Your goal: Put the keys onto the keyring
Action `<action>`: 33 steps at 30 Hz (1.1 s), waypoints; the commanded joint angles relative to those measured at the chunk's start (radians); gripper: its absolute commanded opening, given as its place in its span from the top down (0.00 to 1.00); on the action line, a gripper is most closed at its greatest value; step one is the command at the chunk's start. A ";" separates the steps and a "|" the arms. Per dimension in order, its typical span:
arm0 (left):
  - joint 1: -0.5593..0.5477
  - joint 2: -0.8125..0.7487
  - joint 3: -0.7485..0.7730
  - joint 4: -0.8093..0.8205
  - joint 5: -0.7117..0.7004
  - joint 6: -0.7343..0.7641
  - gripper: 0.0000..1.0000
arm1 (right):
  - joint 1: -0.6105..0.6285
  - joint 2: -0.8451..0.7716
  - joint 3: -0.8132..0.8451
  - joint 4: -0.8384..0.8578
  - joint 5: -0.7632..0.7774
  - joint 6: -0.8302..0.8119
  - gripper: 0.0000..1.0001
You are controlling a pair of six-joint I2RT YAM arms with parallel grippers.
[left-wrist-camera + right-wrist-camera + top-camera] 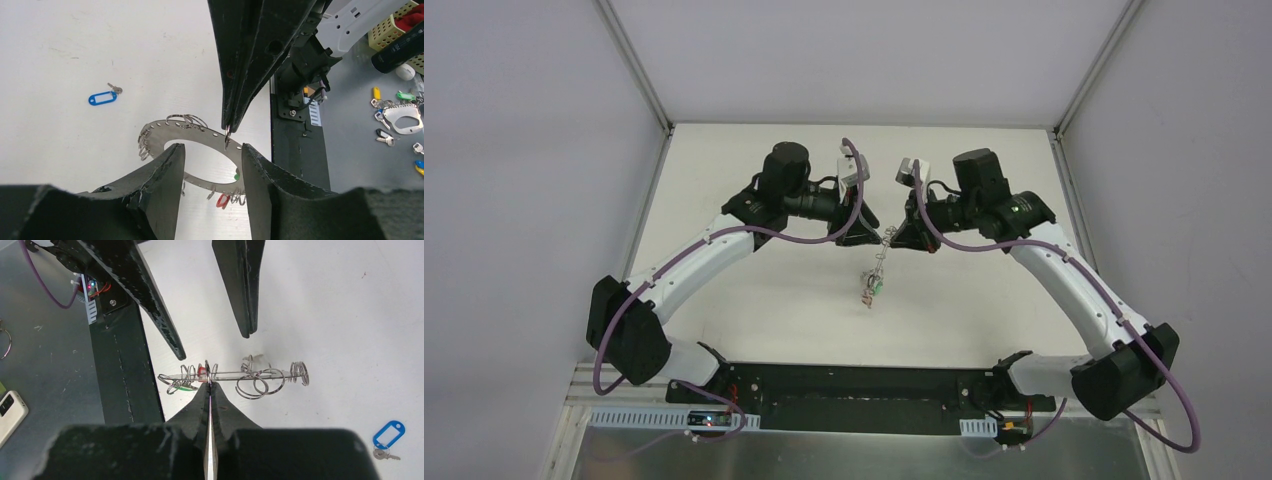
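Note:
The keyring, a flat grey disc with small wire loops round its rim, hangs in the air between my two grippers. My right gripper is shut on one small loop at the ring's rim. In the right wrist view the keyring shows edge-on. My left gripper is open, its fingers standing on either side of the ring's big hole without pinching it. A red tag and a green tag hang from the ring. One of the keys, with a blue tag, lies loose on the white table.
The black base rail runs along the table's near edge. Beyond it, on a grey surface, lie more tagged keys and another ring, a yellow basket and a white device. White walls close in the table.

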 commanded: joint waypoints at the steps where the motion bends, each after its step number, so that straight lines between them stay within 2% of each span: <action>1: -0.005 -0.014 0.009 0.069 0.065 0.006 0.53 | 0.012 -0.002 0.058 -0.035 0.030 -0.018 1.00; 7: -0.020 0.012 0.013 0.085 0.082 -0.002 0.57 | 0.013 0.008 0.061 -0.028 0.010 0.001 1.00; 26: -0.036 0.074 0.046 0.082 0.109 0.008 0.80 | 0.012 0.016 0.041 0.002 -0.014 0.027 1.00; 33: -0.044 0.087 0.057 0.074 0.124 0.003 0.95 | 0.011 0.016 0.034 0.011 -0.014 0.030 1.00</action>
